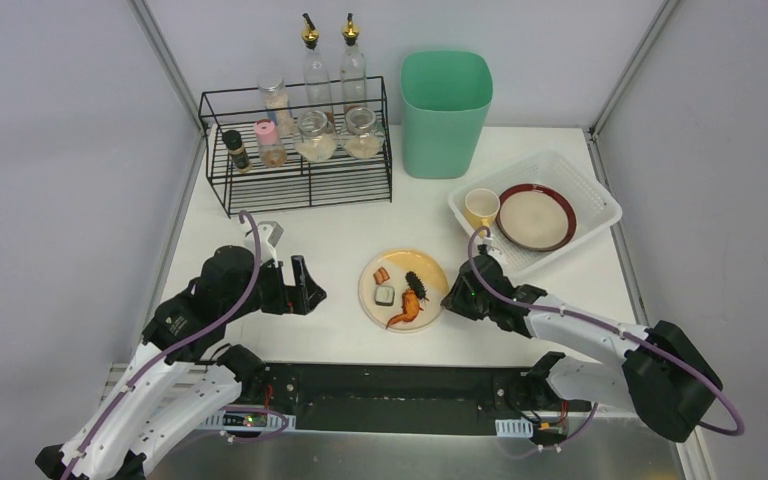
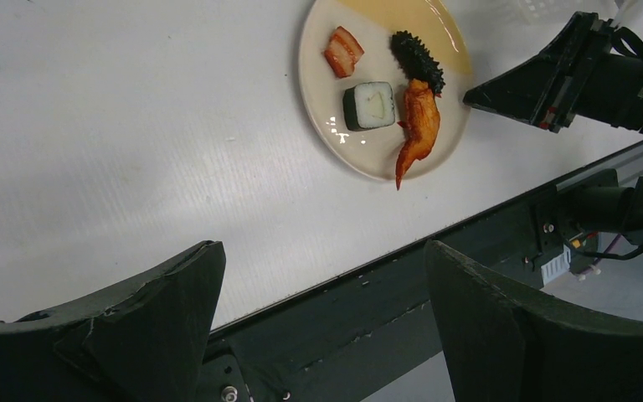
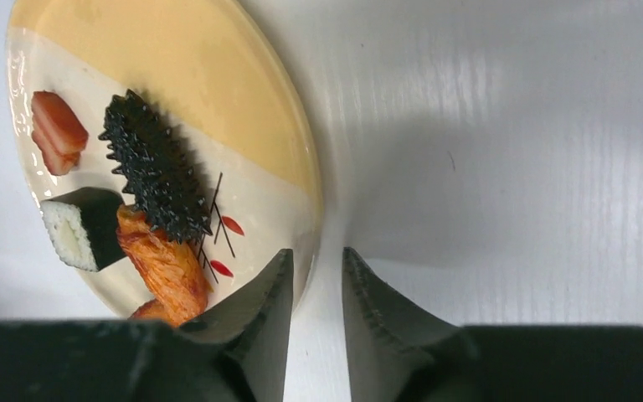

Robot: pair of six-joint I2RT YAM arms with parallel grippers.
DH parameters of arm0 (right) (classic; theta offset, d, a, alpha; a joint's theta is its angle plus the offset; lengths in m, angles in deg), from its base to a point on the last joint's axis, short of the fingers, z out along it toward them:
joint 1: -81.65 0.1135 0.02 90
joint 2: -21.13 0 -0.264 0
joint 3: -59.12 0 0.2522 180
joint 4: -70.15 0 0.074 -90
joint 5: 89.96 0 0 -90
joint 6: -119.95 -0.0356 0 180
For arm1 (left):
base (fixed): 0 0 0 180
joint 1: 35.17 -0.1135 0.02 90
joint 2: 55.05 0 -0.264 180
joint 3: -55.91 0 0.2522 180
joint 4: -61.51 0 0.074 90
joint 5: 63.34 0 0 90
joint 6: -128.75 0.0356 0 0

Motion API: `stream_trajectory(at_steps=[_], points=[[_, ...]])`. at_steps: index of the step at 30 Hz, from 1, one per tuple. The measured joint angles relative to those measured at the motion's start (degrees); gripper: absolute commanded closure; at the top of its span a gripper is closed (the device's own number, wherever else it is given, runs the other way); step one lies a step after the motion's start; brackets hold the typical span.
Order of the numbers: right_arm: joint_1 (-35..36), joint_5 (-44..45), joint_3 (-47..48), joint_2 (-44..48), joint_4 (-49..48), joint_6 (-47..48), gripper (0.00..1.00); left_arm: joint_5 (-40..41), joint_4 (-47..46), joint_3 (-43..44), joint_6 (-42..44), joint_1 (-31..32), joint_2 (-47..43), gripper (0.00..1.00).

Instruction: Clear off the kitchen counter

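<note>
I hold the right gripper [image 3: 311, 255] at the food plate [image 3: 176, 67], fingers nearly closed astride its right rim; whether they pinch it, I cannot tell. The left gripper [image 2: 322, 247] hangs wide open over the white kitchen counter [image 1: 330, 235]. A wire rack [image 1: 300, 185], a green bin [image 1: 445, 110] and a dish basket [image 1: 600, 205] stand behind, close together.
</note>
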Motion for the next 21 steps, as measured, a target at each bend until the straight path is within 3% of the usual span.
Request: stream_trajectory(at_steps=[7,14,21], points=[[1.16,1.99,-0.28,5.75,8.83,-3.04,0.50,0.00,0.00,0.00,0.00,0.00,0.00,0.08],[1.22,7.06,4.11,11.41,20.31,-3.10,0.43,-0.02,0.00,0.00,0.00,0.00,-0.20,0.08],[-0.46,18.03,10.84,17.92,29.51,-2.29,0.42,-0.02,0.02,0.00,0.02,0.00,-1.55,0.08]])
